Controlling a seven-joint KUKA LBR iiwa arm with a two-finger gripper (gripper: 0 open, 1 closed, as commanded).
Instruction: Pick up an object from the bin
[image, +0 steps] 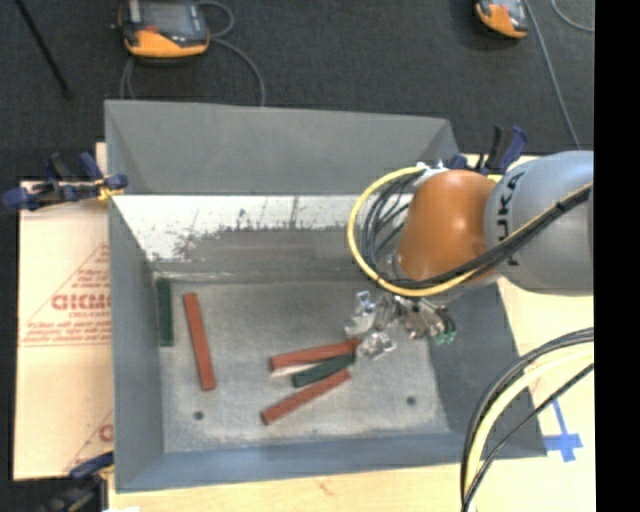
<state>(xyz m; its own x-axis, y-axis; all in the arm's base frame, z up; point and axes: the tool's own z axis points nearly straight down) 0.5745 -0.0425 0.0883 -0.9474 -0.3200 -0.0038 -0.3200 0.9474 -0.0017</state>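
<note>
Right of centre in the frame, your gripper (372, 338) sits at the right end of a long red-brown flat stick (310, 357) in the grey metal bin (135, 330). You cannot tell whether it is apart or clamped. This looks like the grasp step; next you need a firm close and a straight lift.

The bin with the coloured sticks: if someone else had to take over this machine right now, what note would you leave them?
Tool: low in the bin, at the right end of the upper red stick in the middle cluster; no hold can be confirmed.
Things: that cluster also has a dark green stick and a lower red stick. A long red stick and a dark green bar lie apart by the left wall.
Done: nothing lifted; all five lie on the floor.
Left: grasp one stick and raise it out.
</note>
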